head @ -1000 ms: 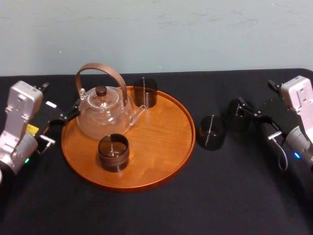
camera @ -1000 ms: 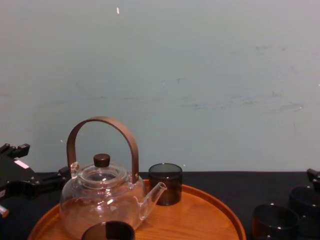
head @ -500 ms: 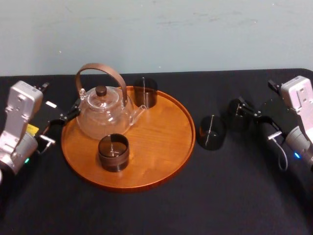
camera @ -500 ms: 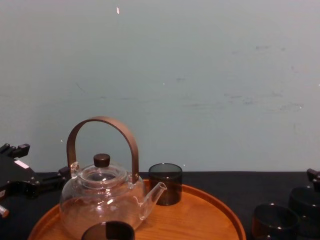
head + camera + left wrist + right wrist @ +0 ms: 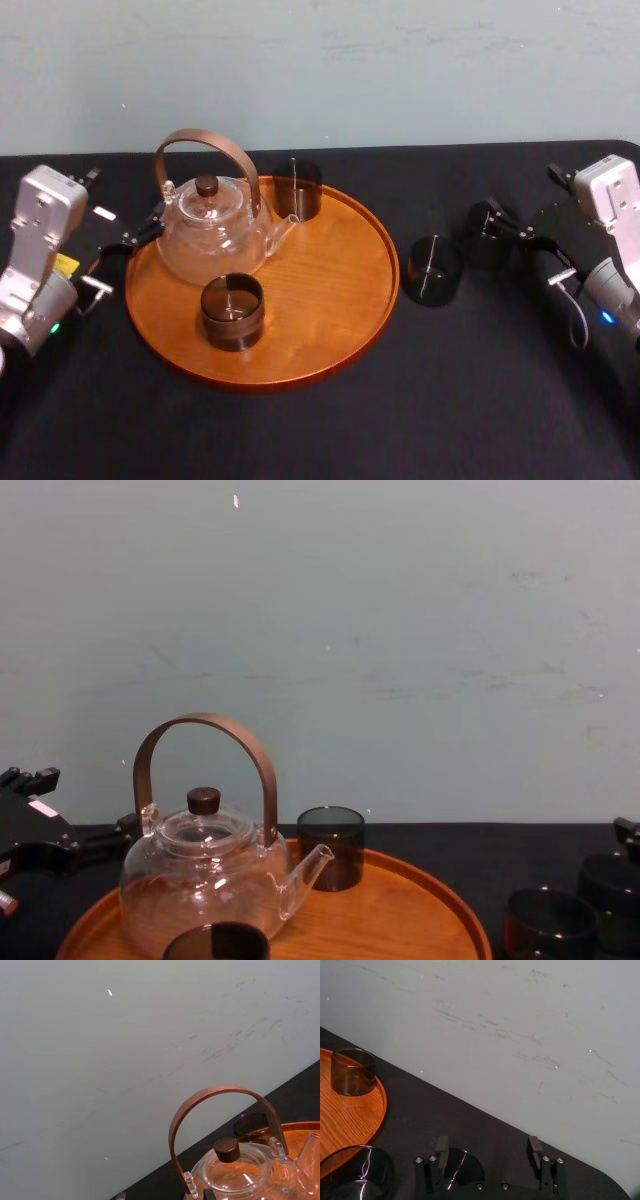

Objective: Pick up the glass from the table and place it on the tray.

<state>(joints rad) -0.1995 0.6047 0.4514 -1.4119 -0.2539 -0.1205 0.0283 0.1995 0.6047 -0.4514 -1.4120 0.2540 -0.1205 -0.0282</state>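
- The glass stands upright on the table, to the right of the tray. It is farther out than a second loose glass, which stands just beside the tray's rim.
- It is a short, smoky tumbler, and I judge it light, rigid, slick-walled and easy to chip. The best hold is probably across the side wall at about mid-height, with a gentle squeeze.
- The right gripper has its fingers spread wide above the level of this glass, which sits nearer one finger. It grips nothing yet.
- The glass looks empty, so nothing should spill in the carry.
- The tray holds a clear glass teapot with no visible liquid, plus a rear glass and a front glass. Its right half is bare wood, a likely landing spot.
- The left gripper is parked beside the tray's left rim, apparently spread and empty.
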